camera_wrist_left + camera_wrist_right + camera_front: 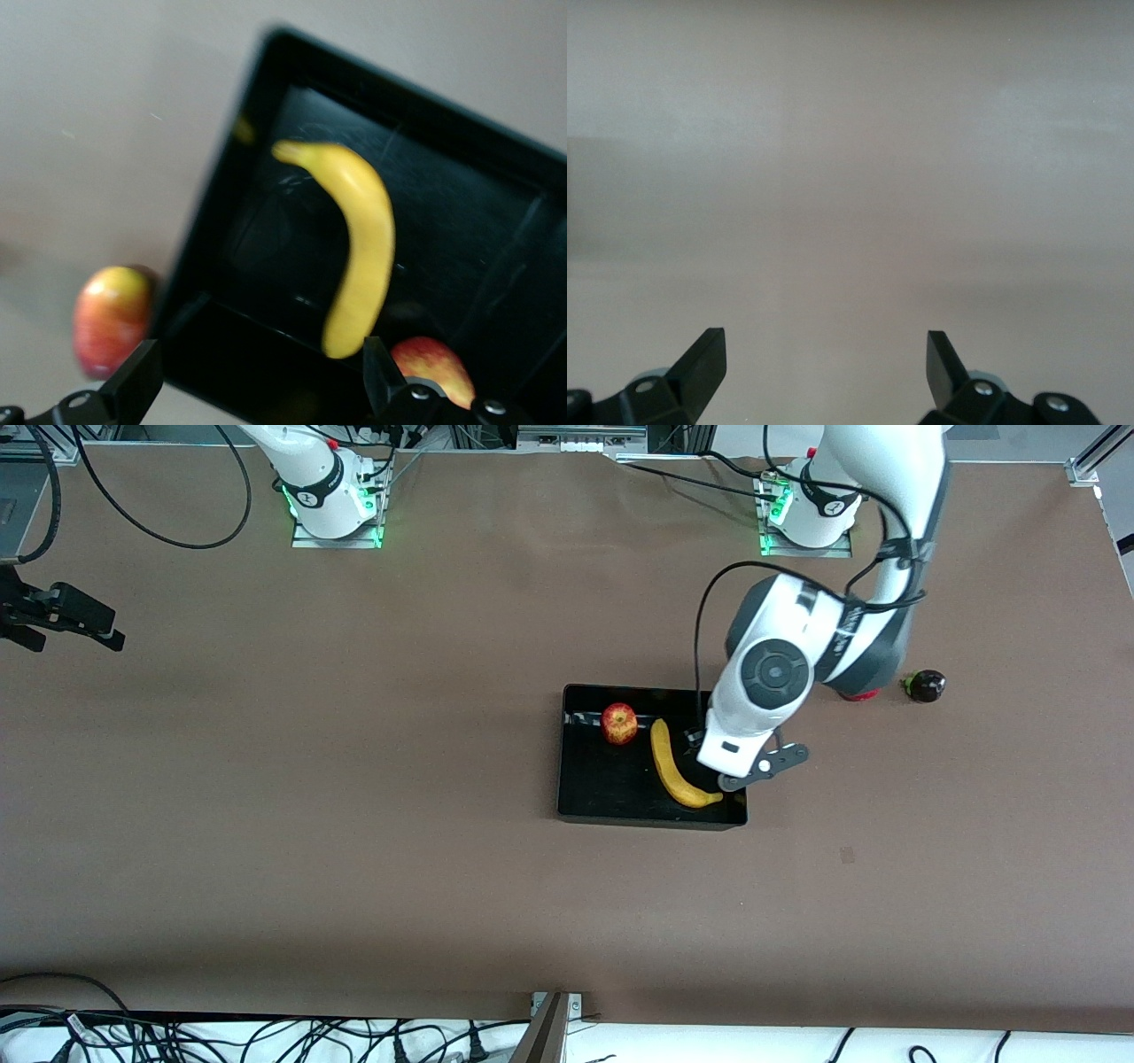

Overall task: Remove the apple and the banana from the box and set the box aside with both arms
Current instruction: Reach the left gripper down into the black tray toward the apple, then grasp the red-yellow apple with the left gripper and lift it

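The glossy black tray, shallow and low-walled, lies mid-table toward the left arm's end. Over its edge hangs the left gripper, fingers wide apart and holding nothing. In the tray, a smooth curved banana runs lengthwise toward the camera, and a round red-yellow apple sits beside its upper tip. The right gripper, spread and empty, waits over bare brown table.

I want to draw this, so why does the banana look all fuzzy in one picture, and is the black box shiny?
In the left wrist view the banana, the apple and the black box are smeared with soft edges, as in motion blur. In the front view everything is sharp, and the box floor shows pale glossy streaks of reflected light. The right wrist view shows only plain, unevenly lit table and the gripper's two black fingers.
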Robot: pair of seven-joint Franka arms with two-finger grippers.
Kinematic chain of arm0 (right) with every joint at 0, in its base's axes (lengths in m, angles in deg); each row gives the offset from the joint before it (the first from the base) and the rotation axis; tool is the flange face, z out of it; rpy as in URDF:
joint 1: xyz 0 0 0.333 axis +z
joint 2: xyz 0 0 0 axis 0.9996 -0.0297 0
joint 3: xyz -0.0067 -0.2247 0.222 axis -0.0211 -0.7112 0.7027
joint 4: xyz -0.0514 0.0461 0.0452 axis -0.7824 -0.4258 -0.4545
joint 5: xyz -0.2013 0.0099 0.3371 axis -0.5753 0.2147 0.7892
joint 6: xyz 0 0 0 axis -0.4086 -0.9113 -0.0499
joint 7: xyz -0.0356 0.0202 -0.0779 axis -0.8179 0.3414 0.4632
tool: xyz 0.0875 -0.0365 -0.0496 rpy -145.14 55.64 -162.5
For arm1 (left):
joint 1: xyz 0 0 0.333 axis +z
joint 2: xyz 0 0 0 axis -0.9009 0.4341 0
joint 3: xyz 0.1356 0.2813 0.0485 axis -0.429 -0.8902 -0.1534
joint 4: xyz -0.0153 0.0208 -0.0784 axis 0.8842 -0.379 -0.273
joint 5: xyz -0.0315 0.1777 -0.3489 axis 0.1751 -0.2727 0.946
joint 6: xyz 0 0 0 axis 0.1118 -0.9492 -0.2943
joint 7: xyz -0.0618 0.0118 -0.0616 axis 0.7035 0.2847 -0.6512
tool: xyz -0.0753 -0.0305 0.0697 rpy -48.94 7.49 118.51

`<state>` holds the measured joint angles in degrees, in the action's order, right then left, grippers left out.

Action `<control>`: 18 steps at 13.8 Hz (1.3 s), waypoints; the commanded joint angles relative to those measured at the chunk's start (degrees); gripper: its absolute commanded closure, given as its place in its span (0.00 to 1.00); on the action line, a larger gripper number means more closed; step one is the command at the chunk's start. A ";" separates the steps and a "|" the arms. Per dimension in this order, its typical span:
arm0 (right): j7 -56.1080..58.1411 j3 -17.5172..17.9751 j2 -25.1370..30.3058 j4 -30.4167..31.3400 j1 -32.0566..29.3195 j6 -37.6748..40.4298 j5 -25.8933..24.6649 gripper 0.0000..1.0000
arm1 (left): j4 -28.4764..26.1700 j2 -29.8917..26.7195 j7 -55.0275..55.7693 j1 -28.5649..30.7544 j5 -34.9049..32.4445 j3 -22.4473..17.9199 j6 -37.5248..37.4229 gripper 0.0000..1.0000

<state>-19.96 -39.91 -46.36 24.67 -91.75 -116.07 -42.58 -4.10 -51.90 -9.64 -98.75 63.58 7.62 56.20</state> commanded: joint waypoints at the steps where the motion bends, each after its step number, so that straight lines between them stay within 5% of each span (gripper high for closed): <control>1: -0.67 0.03 -0.67 -1.54 0.02 1.23 1.00 0.00 | 1.58 3.93 1.38 -3.66 2.25 -1.26 3.44 0.00; 16: -0.75 0.03 -0.76 -1.62 0.02 1.15 1.00 0.00 | -4.75 10.53 -1.69 -7.98 5.67 4.89 19.62 0.00; 17: -0.75 0.03 -0.76 -1.62 0.02 1.06 1.00 0.00 | -4.75 11.06 -1.69 -7.98 5.67 4.89 19.71 0.11; 18: -0.67 0.03 -0.76 -1.62 0.02 1.15 1.00 0.00 | -4.75 11.15 -1.43 -7.98 5.67 4.89 19.63 0.37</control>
<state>-19.96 -39.90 -46.38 24.66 -91.74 -116.06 -42.57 -8.02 -40.50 -9.47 -106.65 67.96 12.62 75.12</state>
